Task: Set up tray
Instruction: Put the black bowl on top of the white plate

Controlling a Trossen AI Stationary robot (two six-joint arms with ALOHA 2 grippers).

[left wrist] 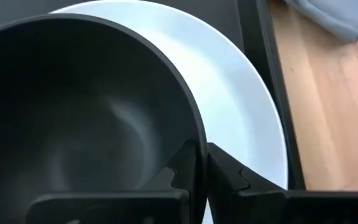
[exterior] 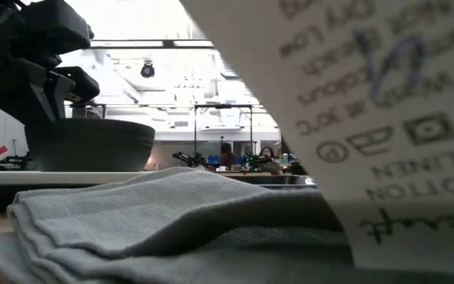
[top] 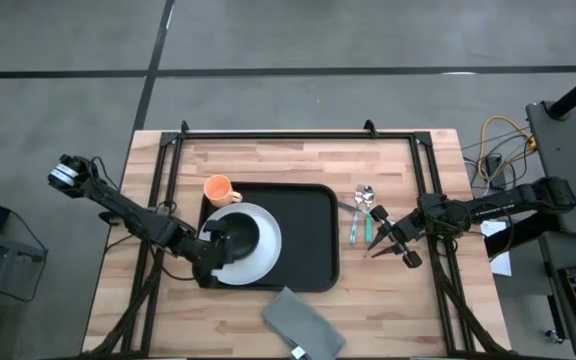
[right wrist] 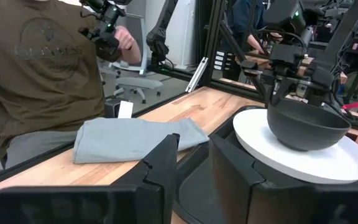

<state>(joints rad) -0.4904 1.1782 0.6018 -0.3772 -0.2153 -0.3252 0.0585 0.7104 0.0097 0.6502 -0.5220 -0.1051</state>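
The black tray lies in the middle of the wooden table. A white plate sits on its left part, and a dark bowl stands upright on the plate. My left gripper is shut on the bowl's rim at the bowl's near-left side. An orange mug stands at the tray's far left corner. My right gripper waits open right of the tray, level, with nothing between its fingers. My left gripper pinches the bowl's rim, one finger inside the bowl and the other finger outside over the plate. It comes slanting down from the table's left. The bowl stands upright with its base on the white plate.
A spoon and a fork with teal handles lie between the tray and my right gripper. A folded grey napkin with a label lies near the front edge. A person in a brown shirt sits beyond the table's near side.
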